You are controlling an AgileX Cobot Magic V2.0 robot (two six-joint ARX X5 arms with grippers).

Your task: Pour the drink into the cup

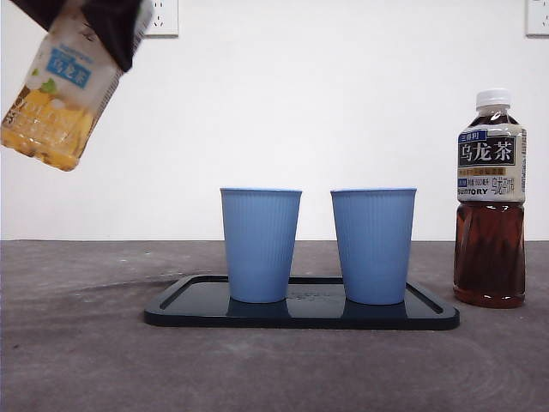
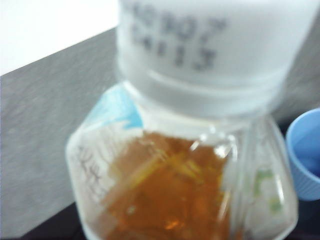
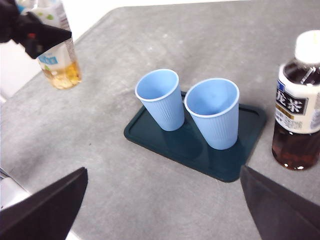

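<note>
While the left gripper [image 1: 94, 21] holds the capped, tilted yellow tea bottle [image 1: 56, 94] clamped high, well left of the two blue cups [image 1: 260, 245] on the tray [image 1: 300, 313], bring it upright and lower it to the table; the right gripper [image 3: 162, 210] waits spread wide, empty.

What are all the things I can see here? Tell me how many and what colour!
cups: 2, blue, upright side by side on the tray
tray: 1, dark, on the table
oolong tea bottle: 1, dark brown tea, white cap, standing beside the tray
yellow tea bottle: 1, golden drink, tilted in the air, away from the cups
table: 1, grey
left gripper: 1, black, shut on the yellow tea bottle
right gripper: 1, black, open, high over the table
</note>
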